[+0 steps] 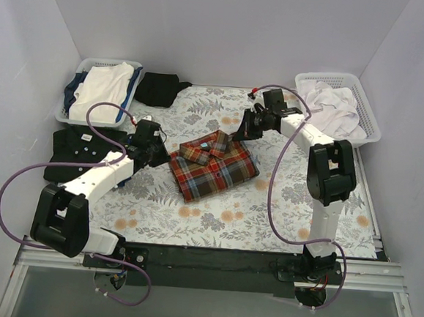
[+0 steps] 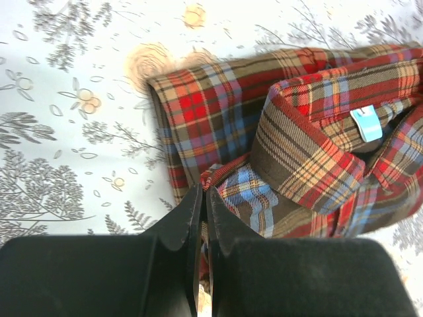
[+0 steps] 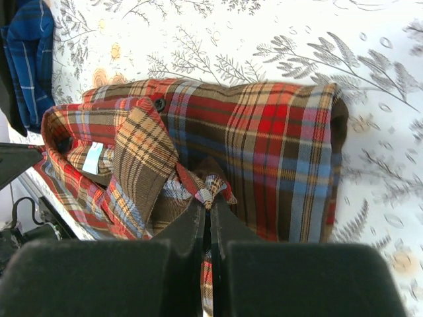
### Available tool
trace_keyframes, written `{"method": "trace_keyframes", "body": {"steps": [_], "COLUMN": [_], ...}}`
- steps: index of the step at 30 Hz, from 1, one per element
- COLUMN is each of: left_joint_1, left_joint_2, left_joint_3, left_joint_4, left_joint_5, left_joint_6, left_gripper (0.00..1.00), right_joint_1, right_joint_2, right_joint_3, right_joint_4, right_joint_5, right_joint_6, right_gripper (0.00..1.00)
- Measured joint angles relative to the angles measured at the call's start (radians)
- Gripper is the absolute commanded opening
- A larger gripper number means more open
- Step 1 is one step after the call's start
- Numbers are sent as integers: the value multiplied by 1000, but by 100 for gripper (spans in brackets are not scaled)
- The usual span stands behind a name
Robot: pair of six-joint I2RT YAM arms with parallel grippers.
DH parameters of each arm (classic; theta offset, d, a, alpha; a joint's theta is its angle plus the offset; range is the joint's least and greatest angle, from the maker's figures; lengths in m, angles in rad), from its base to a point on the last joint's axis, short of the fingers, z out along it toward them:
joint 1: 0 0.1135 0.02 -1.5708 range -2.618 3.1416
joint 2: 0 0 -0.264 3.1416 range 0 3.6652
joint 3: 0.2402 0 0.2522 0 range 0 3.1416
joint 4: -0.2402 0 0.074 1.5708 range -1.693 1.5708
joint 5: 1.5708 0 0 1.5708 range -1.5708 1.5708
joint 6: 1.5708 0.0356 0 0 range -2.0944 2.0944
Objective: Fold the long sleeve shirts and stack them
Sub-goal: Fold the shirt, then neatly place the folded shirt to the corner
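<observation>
The red-orange plaid shirt [image 1: 215,165] lies folded in the middle of the floral table cover, collar toward the back. My left gripper [image 1: 162,153] is at its left edge, shut on a fold of the plaid cloth [image 2: 218,112]; the fingertips [image 2: 195,198] pinch the fabric. My right gripper [image 1: 238,133] is at its back right corner, shut on a small bunch of plaid cloth [image 3: 264,132] by the collar. A black shirt [image 1: 79,146] lies folded at the left of the table, beside my left arm.
A white basket [image 1: 135,66] at the back left holds white and blue clothes. A dark garment [image 1: 159,88] lies beside it. A white basket [image 1: 371,120] at the back right holds white cloth. White walls close in three sides.
</observation>
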Motion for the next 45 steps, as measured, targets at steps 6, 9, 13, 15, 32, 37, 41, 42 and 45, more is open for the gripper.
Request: {"method": "trace_keyframes", "body": {"steps": [6, 9, 13, 15, 32, 37, 41, 42, 45], "left_joint_1": [0, 0, 0, 0, 2, 2, 4, 4, 4], "left_joint_2": [52, 96, 121, 114, -137, -26, 88, 122, 182], "left_joint_3": [-1, -1, -3, -3, -343, -354, -336, -323, -302], "left_joint_4": [-2, -8, -40, -47, 226, 377, 499, 505, 495], "left_joint_5": [-63, -85, -131, -152, 155, 242, 315, 326, 344], "left_joint_6": [-20, -26, -27, -24, -104, -158, -208, -210, -210], "left_gripper": [9, 50, 81, 84, 93, 75, 27, 17, 0], "right_joint_1": [11, 11, 11, 10, -42, -60, -66, -67, -68], "right_joint_2": [96, 108, 109, 109, -66, -93, -94, -94, -94], "right_joint_3": [68, 73, 89, 97, 73, 56, 25, 18, -2], "right_joint_4": [-32, -53, -74, -77, -78, -74, -76, -78, -79], "right_joint_5": [-18, -8, 8, 11, 22, 16, 13, 13, 11], "right_joint_6": [1, 1, -11, -20, -22, -18, -16, -15, -14], "right_gripper": [29, 38, 43, 45, 49, 49, 48, 48, 48]}}
